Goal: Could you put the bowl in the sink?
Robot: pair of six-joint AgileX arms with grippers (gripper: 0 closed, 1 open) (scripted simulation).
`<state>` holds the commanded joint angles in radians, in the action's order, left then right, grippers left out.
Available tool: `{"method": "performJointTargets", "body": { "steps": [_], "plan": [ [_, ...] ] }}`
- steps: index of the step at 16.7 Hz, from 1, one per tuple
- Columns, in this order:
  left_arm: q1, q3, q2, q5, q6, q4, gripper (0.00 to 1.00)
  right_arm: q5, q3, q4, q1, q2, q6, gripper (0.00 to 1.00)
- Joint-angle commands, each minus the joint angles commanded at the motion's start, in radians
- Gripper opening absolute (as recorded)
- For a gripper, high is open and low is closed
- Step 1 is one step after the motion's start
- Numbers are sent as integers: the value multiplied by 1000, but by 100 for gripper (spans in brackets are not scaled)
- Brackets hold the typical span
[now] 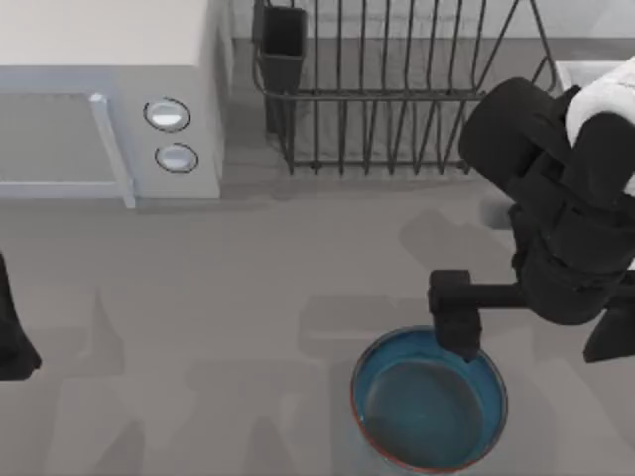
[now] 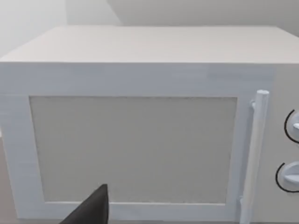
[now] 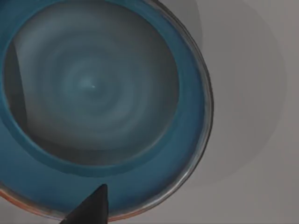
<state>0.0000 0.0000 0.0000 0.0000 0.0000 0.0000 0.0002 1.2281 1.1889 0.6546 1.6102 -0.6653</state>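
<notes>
Bowl (image 1: 429, 407): sits on the grey tabletop (image 1: 218, 327) at the near edge, right of centre; blue glaze, grey-blue inside, a reddish-brown rim edge. In the right wrist view the bowl (image 3: 93, 93) lies directly beneath the camera.
Right gripper (image 1: 458, 332): hangs over the far rim of the bowl, its arm reaching in from the right side; whether the jaws are open or closed I cannot tell. A dark fingertip (image 3: 91, 207) shows over the bowl's rim in the right wrist view.
Left arm (image 1: 12, 327): parked at the left edge of the tabletop, well apart from the bowl; state of its jaws cannot be told.
Microwave (image 1: 109, 109): far left, white, with two round dials and a bar handle; the left wrist view faces its door (image 2: 133, 149).
Dish rack (image 1: 397, 89): black wire, far centre, beside the microwave.
Sink (image 1: 585, 74): pale corner at the far right, just beyond the dish rack, partly hidden by the right arm.
</notes>
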Motion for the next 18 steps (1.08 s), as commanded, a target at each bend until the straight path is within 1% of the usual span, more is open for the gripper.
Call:
{"method": "performJointTargets", "body": {
  "steps": [5,7,13,15,18],
  "plan": [
    [0,0,0,0,0,0,100,0,-16,-18,-4,3,2,100],
    [0,0,0,0,0,0,100,0,-56,-73,-2,21,2,100],
    [0,0,0,0,0,0,100,0,-235,-356,2,113,-4,100],
    [0,0,0,0,0,0,100,0,-269,-401,3,130,-6,100],
    [0,0,0,0,0,0,100,0,-275,-407,4,133,-6,100]
  ]
}}
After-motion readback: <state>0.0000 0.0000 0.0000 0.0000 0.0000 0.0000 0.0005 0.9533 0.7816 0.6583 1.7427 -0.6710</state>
